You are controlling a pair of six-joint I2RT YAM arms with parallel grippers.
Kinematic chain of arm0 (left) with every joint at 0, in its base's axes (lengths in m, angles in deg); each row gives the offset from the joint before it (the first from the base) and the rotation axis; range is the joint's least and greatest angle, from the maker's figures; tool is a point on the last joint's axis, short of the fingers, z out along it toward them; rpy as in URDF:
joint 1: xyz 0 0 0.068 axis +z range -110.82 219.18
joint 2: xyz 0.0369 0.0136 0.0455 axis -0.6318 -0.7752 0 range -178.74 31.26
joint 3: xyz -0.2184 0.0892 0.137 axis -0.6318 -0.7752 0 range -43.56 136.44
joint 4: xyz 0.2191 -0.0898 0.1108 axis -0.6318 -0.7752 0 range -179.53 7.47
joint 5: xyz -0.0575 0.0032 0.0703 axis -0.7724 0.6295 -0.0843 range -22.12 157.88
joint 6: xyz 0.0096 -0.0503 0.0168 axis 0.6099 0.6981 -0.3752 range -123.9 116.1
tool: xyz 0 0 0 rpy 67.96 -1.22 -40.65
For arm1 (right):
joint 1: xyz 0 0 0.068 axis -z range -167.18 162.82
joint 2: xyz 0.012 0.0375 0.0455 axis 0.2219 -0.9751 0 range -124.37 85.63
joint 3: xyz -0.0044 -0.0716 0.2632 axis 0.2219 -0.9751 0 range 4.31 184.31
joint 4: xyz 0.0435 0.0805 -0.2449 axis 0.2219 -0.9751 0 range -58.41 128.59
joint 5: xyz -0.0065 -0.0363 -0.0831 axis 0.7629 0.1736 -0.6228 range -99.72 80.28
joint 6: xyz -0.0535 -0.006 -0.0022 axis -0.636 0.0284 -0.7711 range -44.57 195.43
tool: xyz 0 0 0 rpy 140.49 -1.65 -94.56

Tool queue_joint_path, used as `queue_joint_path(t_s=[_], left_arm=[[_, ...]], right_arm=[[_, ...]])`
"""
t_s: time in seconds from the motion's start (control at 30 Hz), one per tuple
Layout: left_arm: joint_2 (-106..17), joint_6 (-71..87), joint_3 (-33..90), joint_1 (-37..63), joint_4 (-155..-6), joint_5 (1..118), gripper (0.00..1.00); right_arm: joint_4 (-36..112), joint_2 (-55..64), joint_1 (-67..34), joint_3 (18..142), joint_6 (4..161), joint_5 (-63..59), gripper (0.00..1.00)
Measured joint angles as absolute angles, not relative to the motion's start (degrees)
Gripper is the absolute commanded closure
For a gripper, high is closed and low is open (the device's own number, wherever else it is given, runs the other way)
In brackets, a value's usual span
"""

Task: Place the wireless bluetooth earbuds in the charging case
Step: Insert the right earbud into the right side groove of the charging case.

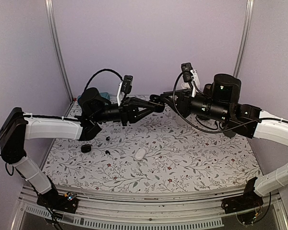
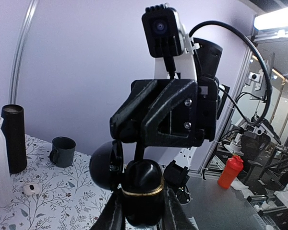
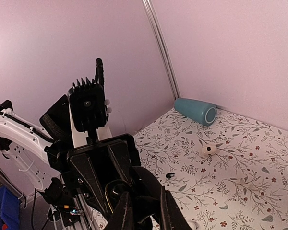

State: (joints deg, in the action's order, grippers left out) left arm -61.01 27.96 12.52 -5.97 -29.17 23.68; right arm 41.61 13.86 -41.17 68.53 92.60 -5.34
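Note:
My left gripper (image 1: 153,107) and right gripper (image 1: 167,101) meet in mid-air above the back of the table. In the left wrist view the left gripper (image 2: 143,208) is shut on a glossy black charging case (image 2: 143,184) with a gold band. A black dome (image 2: 103,167) sticks out at the case's left. The right fingers reach the case top. In the right wrist view the right gripper (image 3: 143,213) is shut on a black part of the case, beside a gold-rimmed opening (image 3: 107,191). Two tiny black earbuds (image 1: 108,138) (image 1: 107,152) lie on the table; one shows in the right wrist view (image 3: 169,176).
On the floral table are a white pebble case (image 1: 140,153) (image 3: 208,150), a black puck (image 1: 86,148) and a teal speaker (image 3: 197,110) at the back left. The left wrist view shows a black cylinder (image 2: 12,139), a dark mug (image 2: 62,151) and a red bottle (image 2: 229,171).

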Motion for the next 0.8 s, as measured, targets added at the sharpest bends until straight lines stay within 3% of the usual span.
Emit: queue_joint_path(t_s=[0.8], left_arm=[[-60.6,26.9,11.8,-6.1,-29.4,25.0,1.0]], right_arm=[[39.6,11.7,-41.6,70.9,91.9,-5.0,0.9]])
